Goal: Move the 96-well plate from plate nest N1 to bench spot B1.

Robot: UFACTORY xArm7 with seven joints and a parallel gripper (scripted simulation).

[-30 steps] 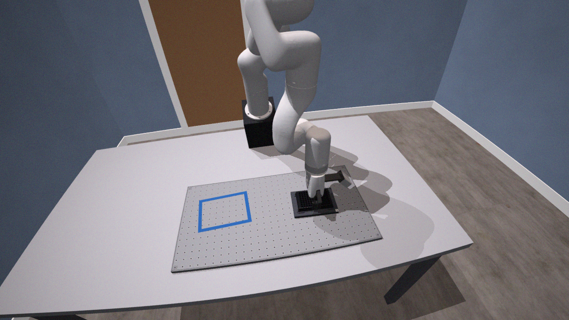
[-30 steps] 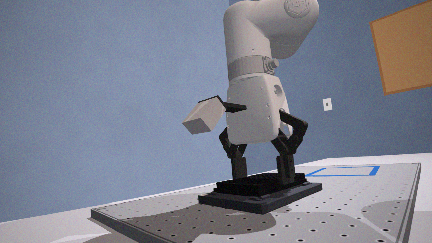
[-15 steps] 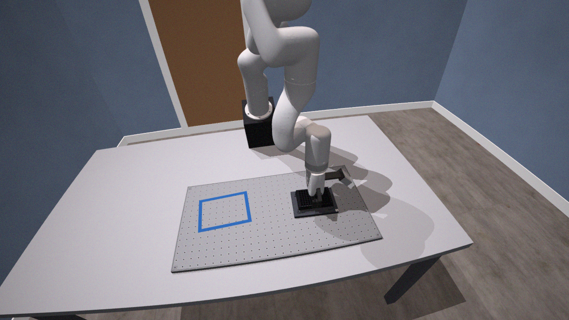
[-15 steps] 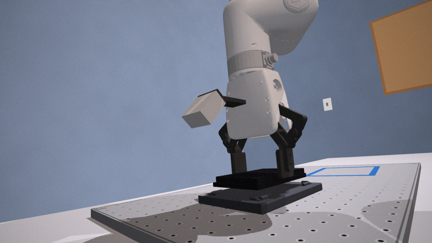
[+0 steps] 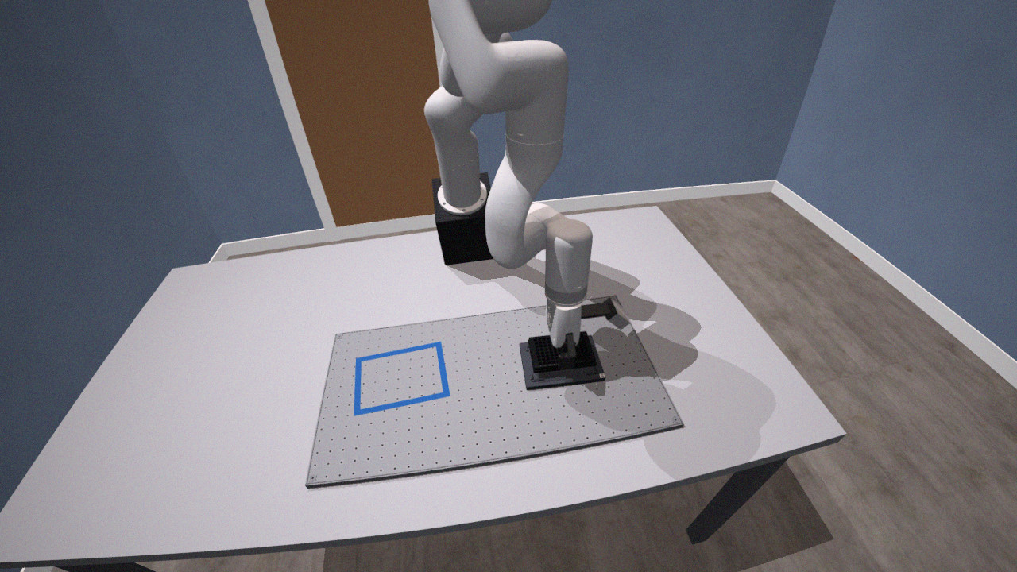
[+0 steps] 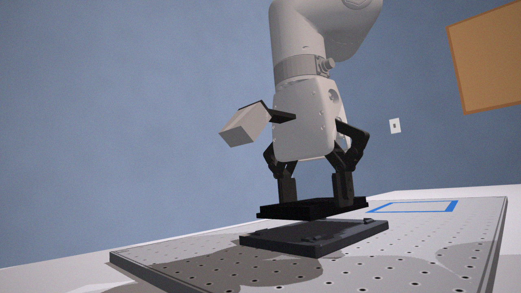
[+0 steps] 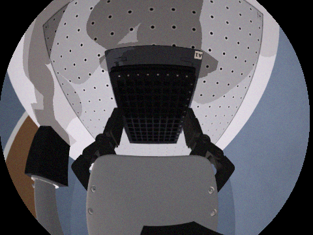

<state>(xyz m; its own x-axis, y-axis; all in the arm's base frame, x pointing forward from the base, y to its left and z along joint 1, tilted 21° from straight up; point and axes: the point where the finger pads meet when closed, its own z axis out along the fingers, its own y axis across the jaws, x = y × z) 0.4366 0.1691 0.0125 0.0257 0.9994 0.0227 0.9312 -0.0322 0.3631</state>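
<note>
My gripper (image 6: 316,198) is shut on the black 96-well plate (image 6: 313,210) across its short width. It holds the plate level and right way up, a little above the black plate nest (image 6: 314,236), with a clear gap between them. In the top view the plate (image 5: 558,353) hangs over the nest (image 5: 563,375) at the right of the perforated deck. The wrist view shows the plate (image 7: 152,104) between my two fingers, with the nest's far edge (image 7: 152,54) beyond it. The blue taped outline (image 5: 400,376) lies on the left part of the deck, at the right in the exterior view (image 6: 413,206).
The grey perforated deck (image 5: 490,398) lies on a white table. The arm's black base (image 5: 462,234) stands at the table's back. The nest has small raised tabs (image 6: 368,220) along its edges. The deck's edge is near the nest on the right.
</note>
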